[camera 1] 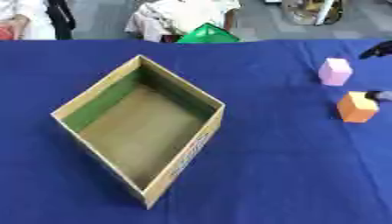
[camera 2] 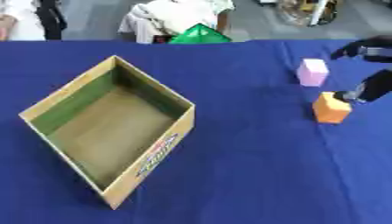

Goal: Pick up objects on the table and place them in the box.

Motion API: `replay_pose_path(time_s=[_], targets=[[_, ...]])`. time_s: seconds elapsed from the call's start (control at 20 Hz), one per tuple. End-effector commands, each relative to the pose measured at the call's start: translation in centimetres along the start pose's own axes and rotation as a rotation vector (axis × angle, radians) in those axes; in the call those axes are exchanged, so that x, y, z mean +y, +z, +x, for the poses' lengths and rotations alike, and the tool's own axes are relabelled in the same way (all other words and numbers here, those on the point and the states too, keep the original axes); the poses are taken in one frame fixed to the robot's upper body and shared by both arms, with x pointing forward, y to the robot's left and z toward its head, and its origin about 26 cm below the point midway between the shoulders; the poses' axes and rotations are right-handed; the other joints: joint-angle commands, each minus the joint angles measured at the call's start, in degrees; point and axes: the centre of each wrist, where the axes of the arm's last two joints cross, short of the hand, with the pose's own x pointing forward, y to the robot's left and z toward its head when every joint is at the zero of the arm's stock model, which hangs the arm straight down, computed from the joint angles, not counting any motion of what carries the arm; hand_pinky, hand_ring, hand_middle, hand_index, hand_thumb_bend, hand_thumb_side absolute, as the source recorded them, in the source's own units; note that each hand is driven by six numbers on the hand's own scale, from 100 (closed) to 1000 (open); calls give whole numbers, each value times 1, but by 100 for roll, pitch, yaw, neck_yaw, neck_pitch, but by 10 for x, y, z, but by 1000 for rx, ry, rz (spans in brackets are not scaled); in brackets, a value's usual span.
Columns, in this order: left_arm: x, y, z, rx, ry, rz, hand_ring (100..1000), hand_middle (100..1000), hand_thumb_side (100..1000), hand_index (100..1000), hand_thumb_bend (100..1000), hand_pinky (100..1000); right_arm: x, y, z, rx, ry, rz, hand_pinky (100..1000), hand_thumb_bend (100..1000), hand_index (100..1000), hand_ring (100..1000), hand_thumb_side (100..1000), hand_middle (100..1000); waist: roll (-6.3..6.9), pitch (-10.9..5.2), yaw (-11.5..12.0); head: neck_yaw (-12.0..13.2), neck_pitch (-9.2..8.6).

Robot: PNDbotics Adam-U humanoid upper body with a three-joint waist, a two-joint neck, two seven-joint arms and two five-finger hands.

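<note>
On the right side of the blue table (camera 2: 253, 175) my right hand (camera 2: 373, 85) comes in at the picture's edge, dark fingers just beside the orange block (camera 2: 331, 108), on its far right side. Its upper part sits above and right of the pink block (camera 2: 312, 72). The fingers look spread, one part high and one low, but I cannot tell whether they are open or curled, and I cannot tell if anything touches the orange block yet. My left hand shows in neither view.

I judge the hand is lined up to take the orange block from the side, since that one lies nearer the hand's lower fingers. The pink block stands just beyond it, near but apart, so a wide grasp risks nudging it.

The box (camera 1: 90, 98) lies well to the left, turned corner-on to me, open top, nothing inside. Bare cloth runs between the blocks and the box's near right wall, so the carry leftward has free room; the wall's rim is what I must lift over.
</note>
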Motion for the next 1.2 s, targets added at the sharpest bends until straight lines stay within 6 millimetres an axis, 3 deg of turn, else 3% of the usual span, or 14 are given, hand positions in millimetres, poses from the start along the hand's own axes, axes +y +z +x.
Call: replay_pose_path(time_s=[0.05, 0.65, 1.2], targets=[[2, -8, 6, -35, -6, -9, 742, 708, 953, 887, 602, 831, -14, 9, 2, 13, 35, -24, 945, 379, 991, 987, 364, 965, 8, -71, -14, 40, 28], [0, -8, 6, -31, 0, -14, 741, 708, 954, 887, 598, 831, -6, 5, 5, 19, 51, 16, 949, 447, 996, 1000, 346, 978, 23, -44, -14, 20, -17], [-2, -6, 5, -17, 13, -16, 739, 706, 957, 886, 593, 831, -2, -5, -1, 52, 57, 47, 945, 518, 995, 1000, 326, 977, 64, 4, 32, -146, -95]])
